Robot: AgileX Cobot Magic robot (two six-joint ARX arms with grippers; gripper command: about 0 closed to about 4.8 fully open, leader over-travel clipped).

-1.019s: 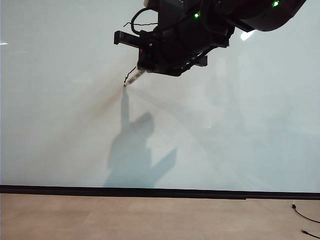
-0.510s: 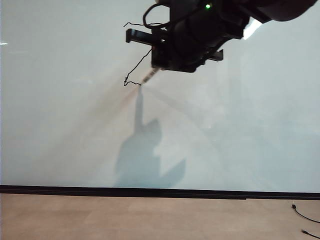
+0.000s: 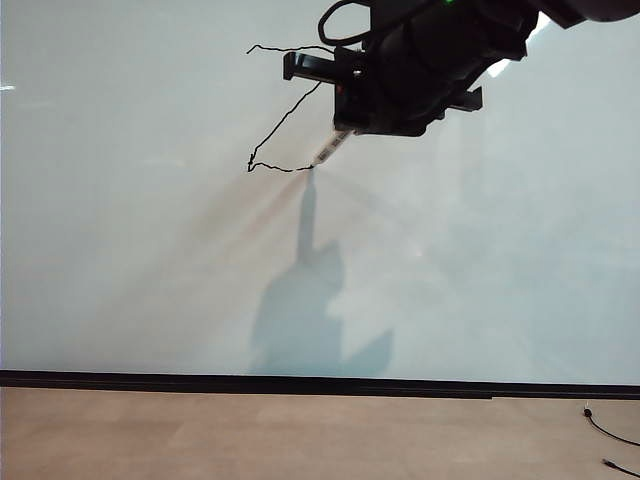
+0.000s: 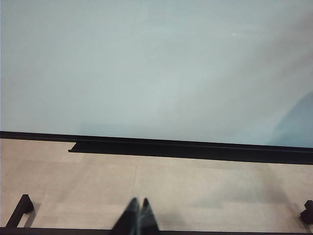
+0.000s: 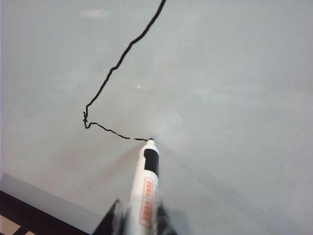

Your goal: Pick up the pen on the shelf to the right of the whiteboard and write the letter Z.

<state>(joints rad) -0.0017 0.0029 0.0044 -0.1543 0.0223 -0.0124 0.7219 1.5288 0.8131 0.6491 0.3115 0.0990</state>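
The right gripper [image 5: 137,218], high on the glossy pale whiteboard [image 3: 150,280], clamps its jaws on the slim white pen [image 5: 145,188], angled so its tip meets the thin black letter Z [image 3: 283,110] (bottom stroke unfinished). The left gripper [image 4: 137,218] hangs low, jaws closed, empty.

Looks like a robotics lab or test room here: a huge glossy whiteboard [image 3: 150,280] fills the whole back wall, black strip [image 3: 300,383] along its foot, pale beige floor [image 3: 300,435] below. A loose black cable [image 3: 610,430] trails across the floor at the right. No furniture, no decor, only a bulky black robot arm [image 3: 430,50] with a green status light, and black frame bars [image 4: 19,210] low in the left wrist view.
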